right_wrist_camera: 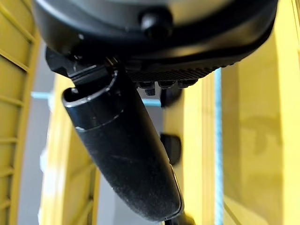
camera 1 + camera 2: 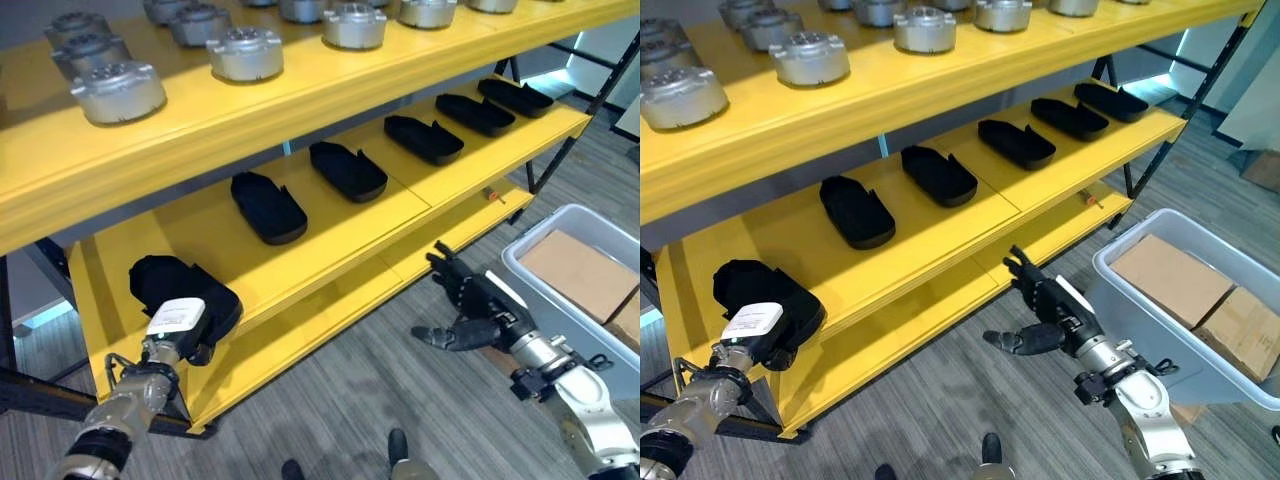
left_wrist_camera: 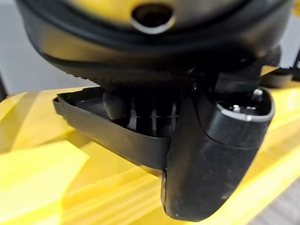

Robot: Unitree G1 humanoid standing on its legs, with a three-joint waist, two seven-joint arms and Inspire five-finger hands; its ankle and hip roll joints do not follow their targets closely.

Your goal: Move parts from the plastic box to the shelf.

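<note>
The black part [image 2: 180,290] looks light and stiff; the left hand [image 2: 178,322] holds its rim on the shelf [image 2: 330,240]. Right hand [image 2: 470,305] hangs open nearby.

Six black trays [image 2: 268,207], about twelve visible metal parts [image 2: 245,53], two cardboard boxes [image 2: 1171,279].

Your shelf [image 2: 330,215] stood ahead, the plastic box [image 2: 560,235] at its right.
You had round metal parts [image 2: 245,52] above a row of black trays [image 2: 347,170]; cardboard boxes [image 2: 1170,275] lay in the plastic box.
</note>
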